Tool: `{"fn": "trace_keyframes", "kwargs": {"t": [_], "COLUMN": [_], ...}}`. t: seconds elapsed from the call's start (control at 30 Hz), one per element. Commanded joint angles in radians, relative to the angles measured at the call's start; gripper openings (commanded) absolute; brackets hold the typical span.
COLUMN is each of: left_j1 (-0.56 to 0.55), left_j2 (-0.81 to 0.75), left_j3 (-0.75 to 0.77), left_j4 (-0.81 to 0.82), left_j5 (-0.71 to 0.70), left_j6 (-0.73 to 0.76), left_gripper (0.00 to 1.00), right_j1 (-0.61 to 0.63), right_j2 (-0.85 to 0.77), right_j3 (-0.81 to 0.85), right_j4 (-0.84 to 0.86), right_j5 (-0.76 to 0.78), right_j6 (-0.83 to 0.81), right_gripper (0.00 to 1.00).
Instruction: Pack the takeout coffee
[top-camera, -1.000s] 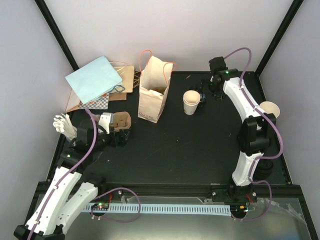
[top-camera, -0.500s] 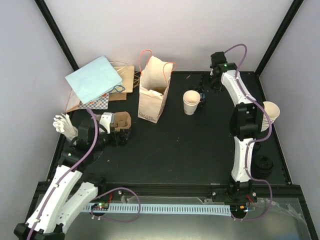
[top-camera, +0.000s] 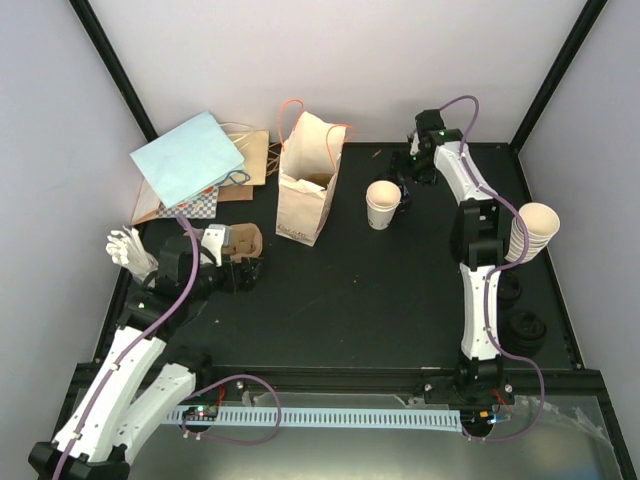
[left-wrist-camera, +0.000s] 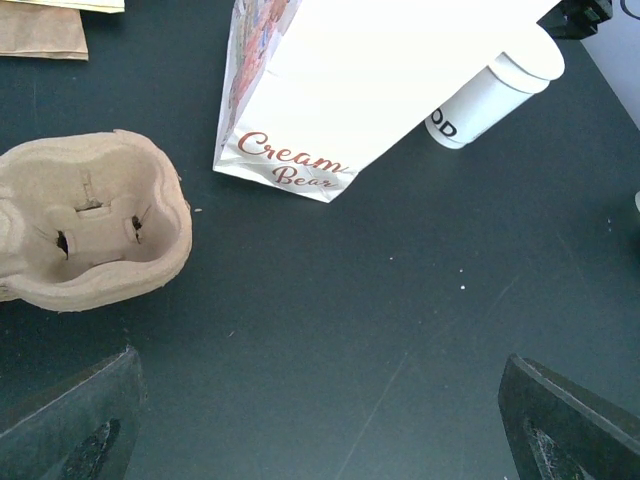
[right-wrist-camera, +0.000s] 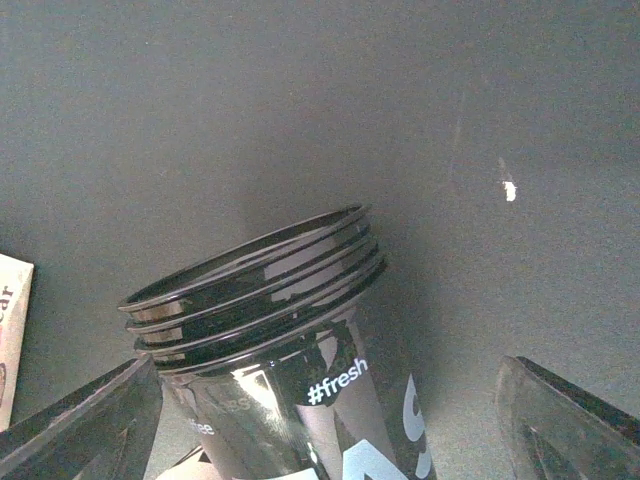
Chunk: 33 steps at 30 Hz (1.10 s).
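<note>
Black table (top-camera: 360, 290): left gripper (left-wrist-camera: 320, 400) and right gripper (top-camera: 404, 190) gape empty; black tapered cup at right's six o'clock, base cropped, perhaps stacked.

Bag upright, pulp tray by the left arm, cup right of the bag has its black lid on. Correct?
One thing is off: the cup has no lid. The top view shows its pale, open mouth, and the left wrist view shows no black lid on it either. The rest holds: the bag stands upright and the tray lies by the left arm.
</note>
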Motion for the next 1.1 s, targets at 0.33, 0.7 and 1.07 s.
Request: {"fn": "trace_keyframes", "kwargs": {"t": [0.33,0.7,1.07], "left_j1": [0.003,0.003,0.003], "left_j2": [0.013,0.003,0.003], "left_j3": [0.009,0.010,0.011], "left_j4": [-0.002,-0.003,-0.005], "left_j5": [0.002,-0.002,-0.002], "left_j6": [0.016,0.019,0.018], "left_gripper": [0.99,0.99,0.99], "right_j1": [-0.001,0.001,0.001], "right_j2": [0.053,0.059,0.036], "right_j3": [0.009,-0.038,-0.080], "right_j4": [0.010,0.002,-0.008], "right_j5": [-0.079,-0.021,0.082], "right_j6": [-0.059,-0.068,-0.055], "right_gripper": [0.95,0.95,0.91]}}
